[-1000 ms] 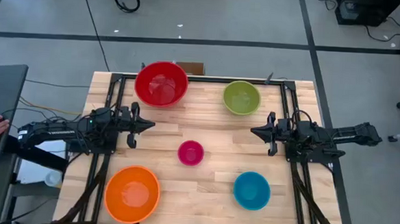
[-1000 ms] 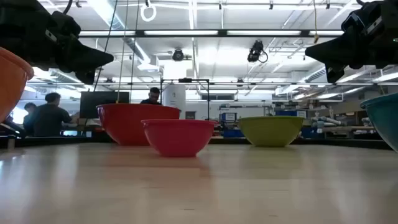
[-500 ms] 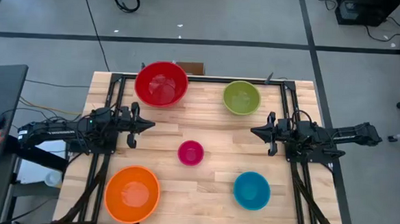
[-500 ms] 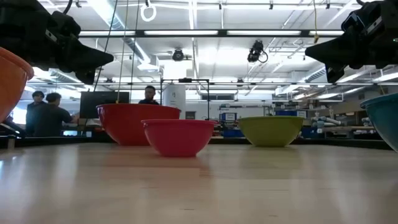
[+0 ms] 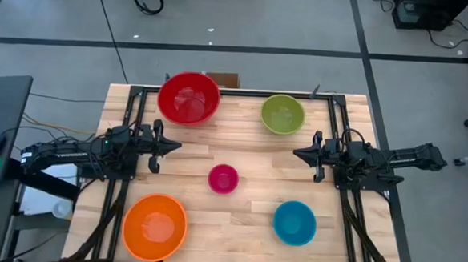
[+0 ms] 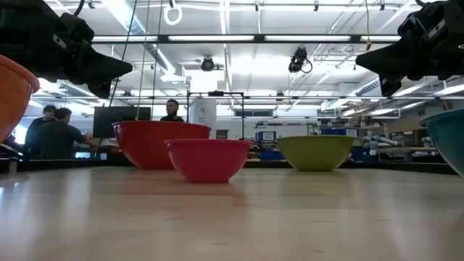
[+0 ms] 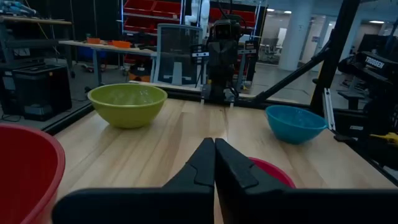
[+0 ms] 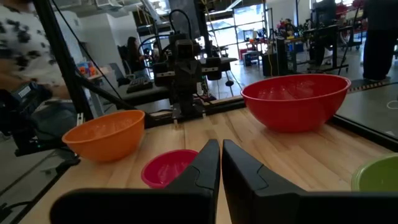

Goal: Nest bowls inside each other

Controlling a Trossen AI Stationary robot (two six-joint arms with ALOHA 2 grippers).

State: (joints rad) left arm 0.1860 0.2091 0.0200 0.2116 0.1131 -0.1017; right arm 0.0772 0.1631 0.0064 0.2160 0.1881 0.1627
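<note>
Five bowls stand apart and upright on their bases on the wooden table (image 5: 249, 148): red (image 5: 188, 96) at the far left, green (image 5: 282, 113) at the far right, small pink (image 5: 223, 178) in the middle, orange (image 5: 154, 226) at the near left, blue (image 5: 294, 222) at the near right. My left gripper (image 5: 177, 146) hovers shut at the table's left side, pointing level toward the middle. My right gripper (image 5: 296, 155) hovers shut at the right side, facing it. Both are above the table top (image 6: 127, 69) (image 6: 360, 61) and touch nothing. The pink bowl (image 7: 273, 174) lies just ahead of and below my left gripper (image 7: 214, 144).
Black frame rails (image 5: 135, 102) (image 5: 339, 112) run along the table's left and right sides under the arms. A dark desk (image 5: 1, 127) with a mouse stands left of the table. People (image 6: 58, 134) sit in the room beyond the far edge. Bare wood lies between the bowls.
Both arms and all bowls have kept still. A person's hand at the dark desk left of the table has drawn back out of the high view.
</note>
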